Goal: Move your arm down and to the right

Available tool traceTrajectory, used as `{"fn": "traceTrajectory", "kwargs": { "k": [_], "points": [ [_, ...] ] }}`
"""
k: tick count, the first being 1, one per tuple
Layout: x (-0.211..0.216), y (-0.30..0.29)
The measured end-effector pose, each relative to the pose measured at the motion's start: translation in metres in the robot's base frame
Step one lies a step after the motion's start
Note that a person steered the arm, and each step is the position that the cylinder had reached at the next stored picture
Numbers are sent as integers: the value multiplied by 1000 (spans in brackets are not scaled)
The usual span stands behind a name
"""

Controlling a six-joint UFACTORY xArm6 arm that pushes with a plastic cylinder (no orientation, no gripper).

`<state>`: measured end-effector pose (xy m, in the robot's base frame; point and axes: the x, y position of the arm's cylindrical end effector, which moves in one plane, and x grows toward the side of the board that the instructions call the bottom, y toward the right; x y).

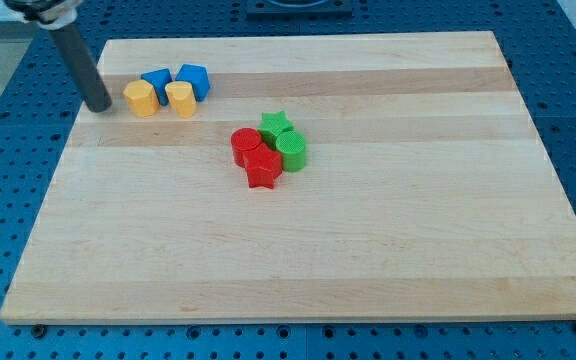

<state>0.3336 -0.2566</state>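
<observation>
While my tip (101, 106) rests on the bench (298, 260) near its upper-left corner, a bare rod with no hand to part or close, just left of two yellow blocks (141, 98) (180, 98) backed by two blue blocks (156, 81) (194, 79), red (246, 145) (263, 168) and green (277, 125) (292, 150) blocks cluster centrally.

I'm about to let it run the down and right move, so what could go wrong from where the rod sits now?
1. My tip sits just left of the yellow block; drifting too far right first would likely shove it into the other yellow block and the two blue blocks behind.
2. A long diagonal heads toward the cluster of red cylinder, red star, green star and green cylinder, and could scatter it.
</observation>
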Motion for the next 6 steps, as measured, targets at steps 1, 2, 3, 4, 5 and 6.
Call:
{"fn": "traceTrajectory", "kwargs": {
  "k": [1, 2, 3, 4, 5, 6],
  "points": [
    [1, 36],
    [1, 40],
    [19, 4],
    [96, 33],
    [144, 120],
    [218, 219]
  ]
}}
